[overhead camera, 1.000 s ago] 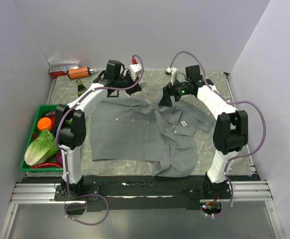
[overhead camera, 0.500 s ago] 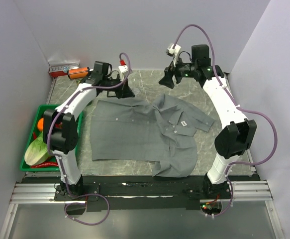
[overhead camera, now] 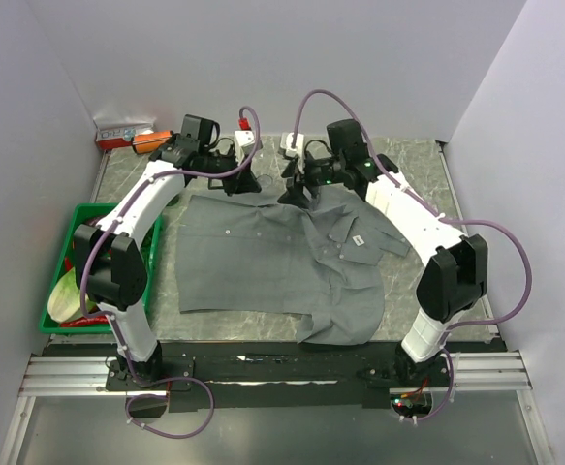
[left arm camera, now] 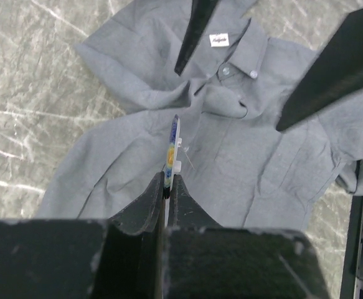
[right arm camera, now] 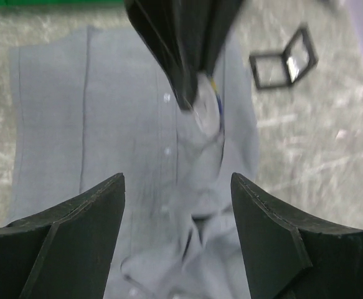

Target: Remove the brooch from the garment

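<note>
My left claw (left arm camera: 167,180) is pinched shut on the small round bluish disc brooch (left arm camera: 172,146), light, stiff and likely slippery (best gripped by its rim), edge-on above the limp grey button-up shirt (left arm camera: 249,156); my right claw (right arm camera: 176,180) gapes empty.

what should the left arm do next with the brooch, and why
Probably carry the brooch sideways off the garment and set it on the table. The left gripper is shut on it, holding it edge-on above the garment and seemingly free of the cloth; the right gripper hangs open nearby.
</note>
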`<state>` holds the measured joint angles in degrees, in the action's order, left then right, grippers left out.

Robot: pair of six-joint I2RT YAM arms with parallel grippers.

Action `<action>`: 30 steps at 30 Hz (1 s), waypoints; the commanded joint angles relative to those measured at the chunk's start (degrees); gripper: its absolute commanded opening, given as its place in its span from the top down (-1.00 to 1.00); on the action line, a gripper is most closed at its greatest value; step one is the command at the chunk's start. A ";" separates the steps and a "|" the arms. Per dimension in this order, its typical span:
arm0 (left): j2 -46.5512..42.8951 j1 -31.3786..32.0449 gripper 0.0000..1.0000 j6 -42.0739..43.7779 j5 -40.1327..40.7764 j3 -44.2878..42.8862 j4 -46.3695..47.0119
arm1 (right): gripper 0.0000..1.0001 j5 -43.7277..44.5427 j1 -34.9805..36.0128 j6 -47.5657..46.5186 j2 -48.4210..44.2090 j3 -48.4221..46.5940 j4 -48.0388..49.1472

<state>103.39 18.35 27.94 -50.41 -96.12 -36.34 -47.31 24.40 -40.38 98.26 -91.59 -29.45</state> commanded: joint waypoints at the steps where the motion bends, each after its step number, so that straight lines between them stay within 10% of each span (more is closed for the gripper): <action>1: -2.23 -0.68 0.99 4.48 -0.12 -2.59 -3.91 | -0.50 0.03 2.05 -2.85 -2.55 -2.79 6.26; 30: -5.75 -2.79 0.99 3.17 -3.55 3.48 1.97 | -0.40 11.01 7.85 -1.10 3.08 -4.38 12.93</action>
<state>100.42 15.88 30.85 -51.22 -92.99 -36.21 -36.86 31.75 -41.98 100.95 -93.01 -19.29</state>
